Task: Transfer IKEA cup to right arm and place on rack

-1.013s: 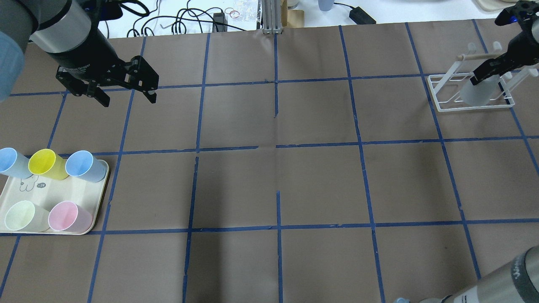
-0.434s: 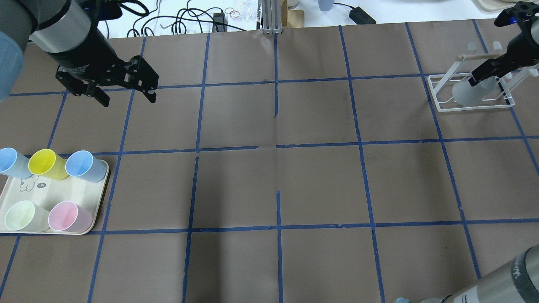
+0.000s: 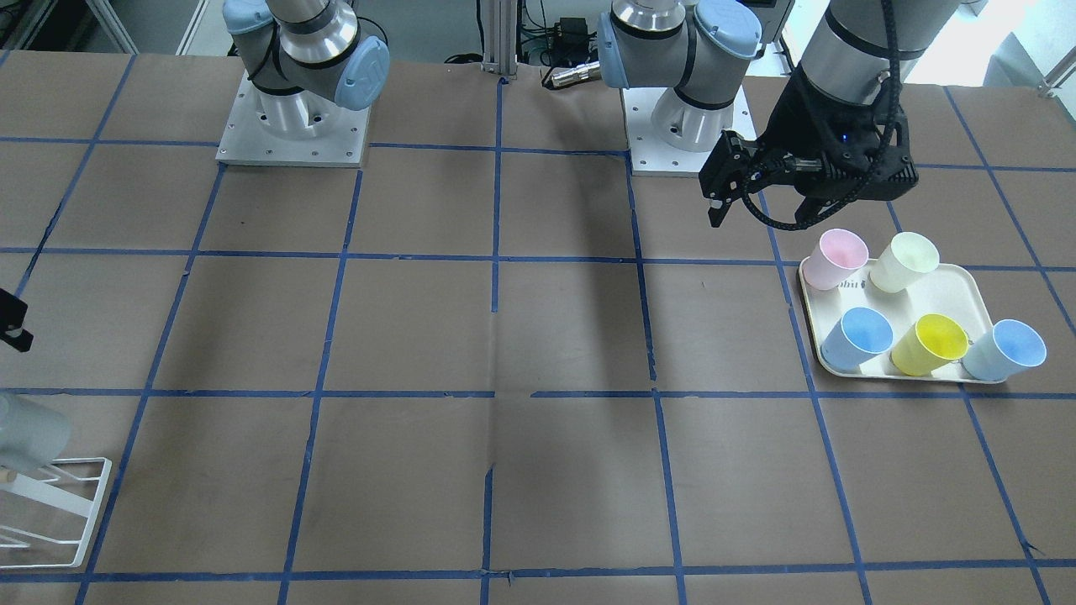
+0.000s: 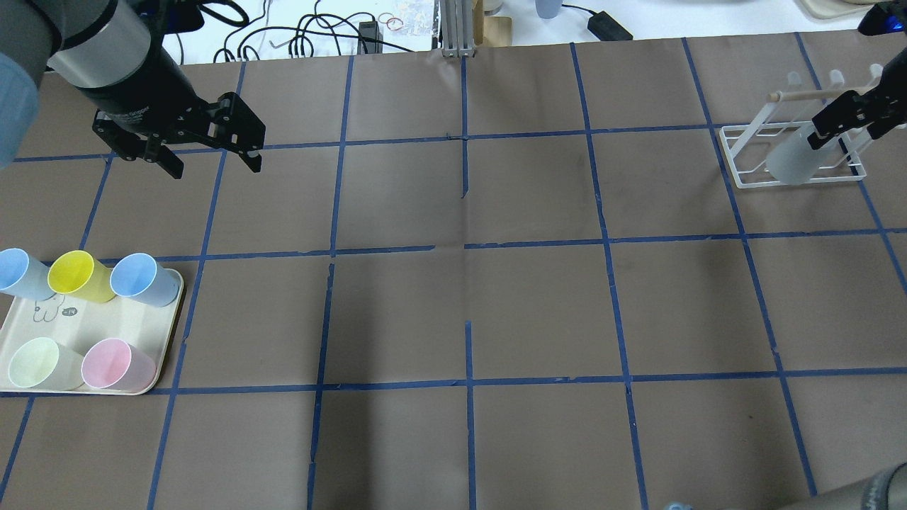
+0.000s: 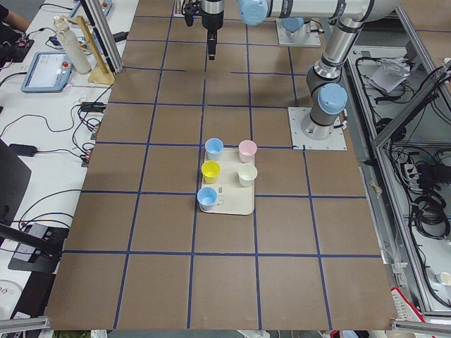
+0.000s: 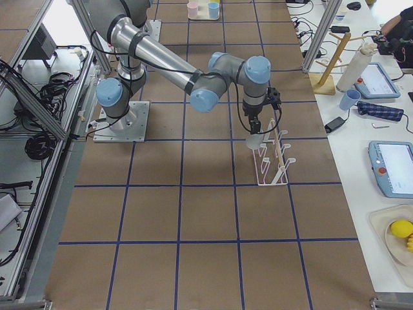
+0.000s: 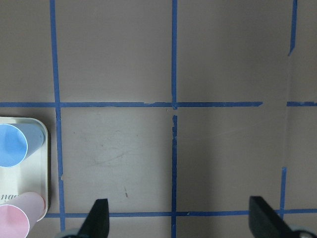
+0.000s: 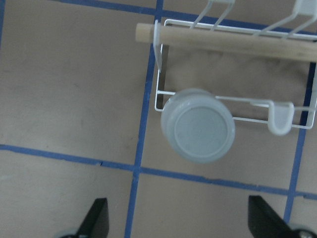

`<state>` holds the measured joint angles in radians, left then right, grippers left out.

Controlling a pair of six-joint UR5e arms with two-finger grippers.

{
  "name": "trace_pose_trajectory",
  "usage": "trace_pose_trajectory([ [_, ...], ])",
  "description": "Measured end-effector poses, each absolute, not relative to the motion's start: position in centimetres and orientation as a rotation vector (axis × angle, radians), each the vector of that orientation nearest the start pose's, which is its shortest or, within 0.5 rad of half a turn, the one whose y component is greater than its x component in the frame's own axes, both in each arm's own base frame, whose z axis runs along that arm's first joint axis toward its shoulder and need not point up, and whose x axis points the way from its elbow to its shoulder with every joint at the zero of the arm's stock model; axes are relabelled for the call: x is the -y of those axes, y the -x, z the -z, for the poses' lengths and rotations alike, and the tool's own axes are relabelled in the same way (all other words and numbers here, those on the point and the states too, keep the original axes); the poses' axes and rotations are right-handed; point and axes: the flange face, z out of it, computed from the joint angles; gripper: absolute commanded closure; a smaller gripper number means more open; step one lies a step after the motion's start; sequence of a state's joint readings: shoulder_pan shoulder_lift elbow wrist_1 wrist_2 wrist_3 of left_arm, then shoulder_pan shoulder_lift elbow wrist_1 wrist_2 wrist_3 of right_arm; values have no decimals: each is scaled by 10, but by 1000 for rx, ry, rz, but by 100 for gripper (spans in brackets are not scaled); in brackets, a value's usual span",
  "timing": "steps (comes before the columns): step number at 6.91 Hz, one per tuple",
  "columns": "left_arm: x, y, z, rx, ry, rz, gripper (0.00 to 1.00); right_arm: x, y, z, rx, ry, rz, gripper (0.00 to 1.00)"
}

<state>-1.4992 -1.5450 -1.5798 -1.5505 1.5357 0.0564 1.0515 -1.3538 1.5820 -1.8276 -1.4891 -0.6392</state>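
Note:
The IKEA cup (image 8: 198, 126), pale grey, sits upside down on a rod of the white wire rack (image 8: 161, 64), with its base toward the right wrist camera. It also shows in the overhead view (image 4: 788, 159), on the rack (image 4: 740, 159) at the far right. My right gripper (image 8: 176, 208) is open and empty above the cup, clear of it. In the overhead view, it (image 4: 850, 126) is just right of the cup. My left gripper (image 4: 216, 167) is open and empty above the table at the far left, beyond the tray.
A cream tray (image 4: 42, 319) at the near left holds two light blue cups (image 4: 142, 280), a yellow cup (image 4: 78, 276), a pale cream cup (image 4: 39, 363) and a pink cup (image 4: 113, 365). The rack has a wooden bar (image 8: 223, 42). Cables lie beyond the table's far edge.
My right gripper set the grey cup down on the rack, let go of it and drew back to the right. The left arm has barely moved.

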Motion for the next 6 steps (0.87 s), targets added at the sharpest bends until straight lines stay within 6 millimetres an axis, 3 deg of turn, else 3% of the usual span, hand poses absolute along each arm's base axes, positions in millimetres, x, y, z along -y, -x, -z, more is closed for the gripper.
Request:
trace_pose_trajectory([
  [2, 493, 101, -499, -3174, 24, 67, 0, 513, 121, -460, -3066, -11, 13, 0],
  [3, 494, 101, -500, -3174, 27, 68, 0, 491, 89, -483, -3058, -83, -20, 0],
  [6, 494, 99, -499, -3173, 35, 67, 0, 465, -15, -515, -3072, -57, -10, 0],
])
